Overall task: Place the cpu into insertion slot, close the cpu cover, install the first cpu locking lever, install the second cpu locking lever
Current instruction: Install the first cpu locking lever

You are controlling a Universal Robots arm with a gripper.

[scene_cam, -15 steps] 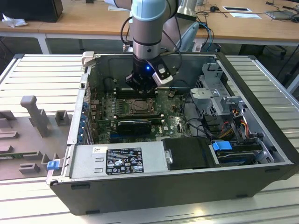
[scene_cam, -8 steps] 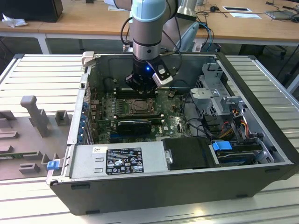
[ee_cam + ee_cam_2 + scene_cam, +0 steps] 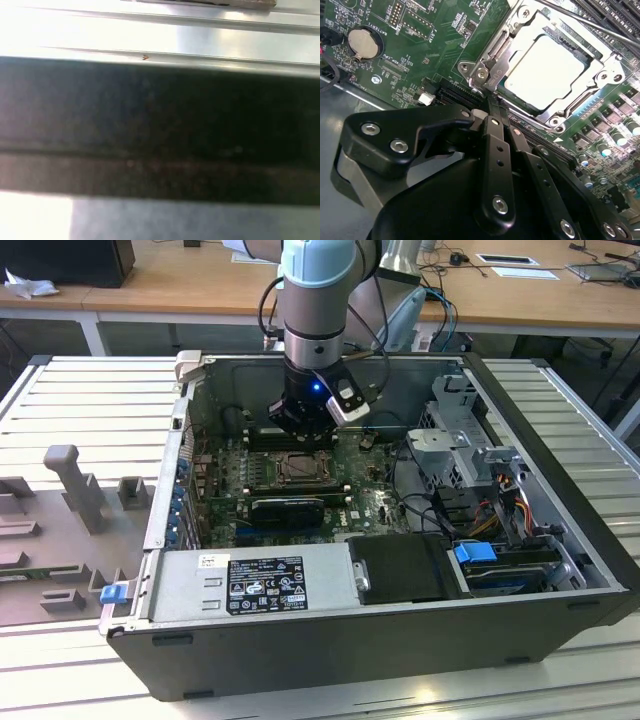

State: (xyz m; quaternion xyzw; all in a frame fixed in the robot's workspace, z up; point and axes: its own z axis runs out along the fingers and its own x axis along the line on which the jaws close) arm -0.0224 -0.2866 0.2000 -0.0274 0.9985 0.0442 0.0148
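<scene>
The pale silvery cpu lies flat in the insertion slot on the green motherboard. The silvery cpu cover is down around it, framing the chip. A thin metal locking lever runs along the far side of the socket. My gripper is shut, its two black fingers pressed together with nothing seen between them. The tips sit at the socket's near corner, by the hinge bracket. In the exterior view the gripper hangs inside the open case, just above the socket.
Black memory slots flank the socket and a coin battery lies off to one side. A black card, the power supply and a drive cage with cables crowd the case. Grey fixtures stand at the exterior view's left.
</scene>
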